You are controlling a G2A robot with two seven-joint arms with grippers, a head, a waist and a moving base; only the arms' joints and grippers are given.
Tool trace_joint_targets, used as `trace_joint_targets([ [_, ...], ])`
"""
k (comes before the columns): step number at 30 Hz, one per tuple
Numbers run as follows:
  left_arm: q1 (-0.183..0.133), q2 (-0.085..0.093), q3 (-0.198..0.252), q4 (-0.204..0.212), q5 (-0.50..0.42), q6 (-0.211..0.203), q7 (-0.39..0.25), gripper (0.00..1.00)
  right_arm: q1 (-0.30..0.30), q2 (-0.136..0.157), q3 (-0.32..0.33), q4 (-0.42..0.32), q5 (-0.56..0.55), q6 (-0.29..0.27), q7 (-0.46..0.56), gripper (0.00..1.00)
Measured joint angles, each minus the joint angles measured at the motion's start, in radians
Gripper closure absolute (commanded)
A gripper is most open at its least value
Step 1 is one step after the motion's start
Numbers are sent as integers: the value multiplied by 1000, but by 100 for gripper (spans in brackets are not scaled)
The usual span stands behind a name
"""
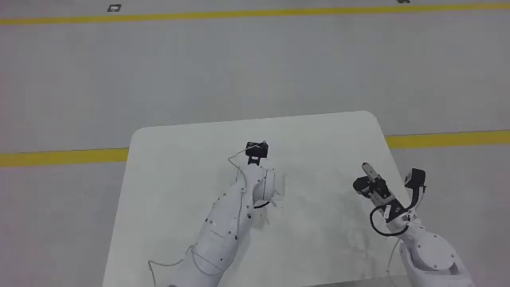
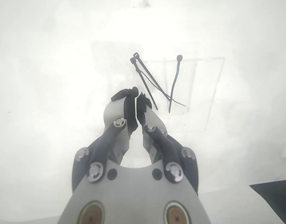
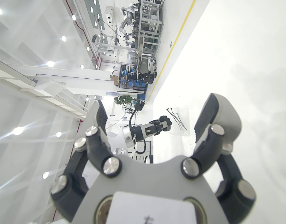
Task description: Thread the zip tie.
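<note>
Seen from the left wrist, three black zip ties (image 2: 157, 83) lie on what looks like a clear tray (image 2: 203, 94) just beyond the left pincer (image 2: 136, 94), tips together, while from above the right pincer (image 1: 392, 181) stands spread apart near the desk (image 1: 319, 139) right edge.

Zip ties (image 2: 153, 78): three, black, thin, unthreaded
Pose: flat, two crossing, one just beside
Place: on clear sheet (image 2: 203, 94)
</note>
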Motion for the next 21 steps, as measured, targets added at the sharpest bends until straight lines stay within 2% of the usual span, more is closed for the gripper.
trace_joint_targets([
  [1, 0, 0, -2, 0, 0, 0, -1, 58, 0, 0, 0, 0, 0, 0, 0, 0],
  [2, 1, 0, -3, -1, 0, 0, -2, 55, 0, 0, 0, 0, 0, 0, 0, 0],
  [5, 5, 1, -7, -7, 0, 0, -4, 51, 0, 0, 0, 0, 0, 0, 0, 0],
  [8, 13, 1, -13, -19, 0, 0, -4, 52, 0, 0, 0, 0, 0, 0, 0, 0],
  [11, 26, 4, -21, -59, 0, 0, 3, 54, 0, 0, 0, 0, 0, 0, 0, 0],
  [13, 37, 7, -14, -101, 0, 0, 5, 54, 0, 0, 0, 0, 0, 0, 0, 0],
  [15, 50, 10, 5, -144, 0, 0, -1, 56, 0, 0, 0, 0, 0, 0, 0, 0],
  [19, 55, 15, 54, -189, -3, 0, -50, 54, 0, 0, 0, 0, 0, 0, 0, 0],
  [20, 55, 16, 63, -193, -16, 0, -59, 4, 0, 0, 0, 0, 0, 0, 0, 0],
  [21, 53, 19, 74, -195, -41, 0, -60, 0, 0, 0, 0, 0, 0, 0, 0, 0],
])
